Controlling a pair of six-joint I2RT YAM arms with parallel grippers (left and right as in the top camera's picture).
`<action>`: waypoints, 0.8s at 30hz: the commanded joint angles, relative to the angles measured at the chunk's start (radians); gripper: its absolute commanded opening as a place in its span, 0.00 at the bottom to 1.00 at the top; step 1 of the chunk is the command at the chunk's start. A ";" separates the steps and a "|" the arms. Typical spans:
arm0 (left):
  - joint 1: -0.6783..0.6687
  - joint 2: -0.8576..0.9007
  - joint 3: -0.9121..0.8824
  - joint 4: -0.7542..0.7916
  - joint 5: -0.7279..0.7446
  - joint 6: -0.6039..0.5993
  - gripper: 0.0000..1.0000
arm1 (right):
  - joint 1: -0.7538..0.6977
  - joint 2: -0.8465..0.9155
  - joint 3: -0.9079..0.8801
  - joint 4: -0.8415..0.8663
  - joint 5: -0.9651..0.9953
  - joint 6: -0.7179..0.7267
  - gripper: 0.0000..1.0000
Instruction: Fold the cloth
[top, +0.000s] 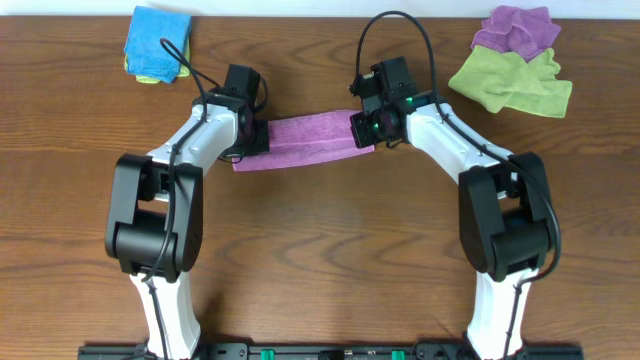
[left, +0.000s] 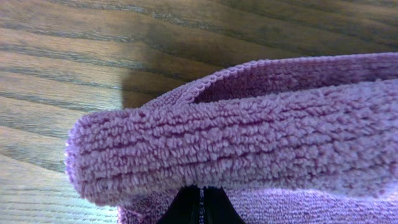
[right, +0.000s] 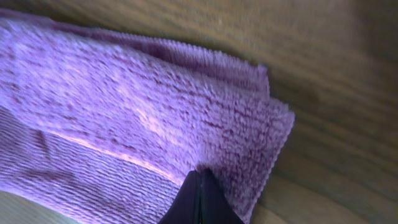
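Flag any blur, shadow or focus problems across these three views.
Overhead: sharp, evenly lit, purple cloth clear. Left wrist: cloth fibres crisp, a shadow on the table behind it. Right wrist: soft and blurred throughout, wood grain smeared.

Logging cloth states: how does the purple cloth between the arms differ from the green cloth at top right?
The purple cloth is a narrow folded strip, gripped at its ends by the left hand and right hand; the green cloth lies crumpled, unheld. Both are soft cloths.
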 joint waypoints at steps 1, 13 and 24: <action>0.003 0.039 -0.010 -0.002 -0.017 -0.015 0.06 | 0.008 0.018 0.016 -0.004 0.010 -0.014 0.01; 0.003 0.039 -0.010 -0.059 -0.007 -0.016 0.06 | 0.008 0.018 0.017 -0.034 0.028 -0.014 0.01; 0.003 0.039 -0.014 -0.119 -0.039 -0.014 0.06 | 0.029 0.018 0.008 -0.155 0.028 -0.014 0.01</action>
